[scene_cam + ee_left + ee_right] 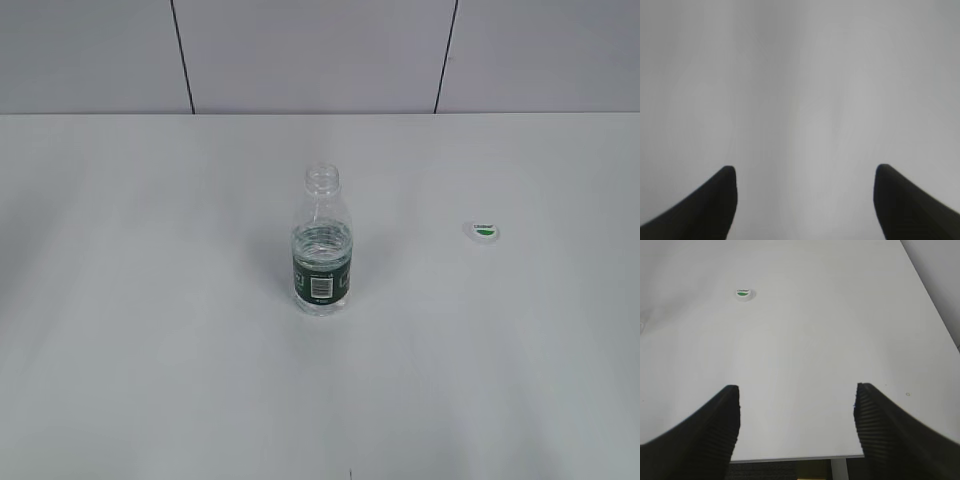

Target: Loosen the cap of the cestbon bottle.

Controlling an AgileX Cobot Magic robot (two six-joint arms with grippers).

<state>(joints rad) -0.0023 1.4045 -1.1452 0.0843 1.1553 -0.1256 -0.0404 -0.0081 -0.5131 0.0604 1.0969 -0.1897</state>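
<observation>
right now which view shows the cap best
The exterior view: the cap lies flat on the table, off the bottle and to its right, green mark visible. The right wrist view also shows it, small and far ahead of the open jaws. The left wrist view shows only bare table.

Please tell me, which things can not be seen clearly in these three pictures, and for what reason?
- Lettering on the cap: too small in the exterior and right wrist views.
- Label text on the cestbon bottle: too small; only a barcode patch shows. The bottle is absent from the left wrist view and only a sliver at the left edge of the right one.
- Both arms: outside the exterior view.
- Left gripper and right gripper: only fingertips show, cut off by the bottom edge.
- Left wrist view: blurred plain grey surface.
</observation>
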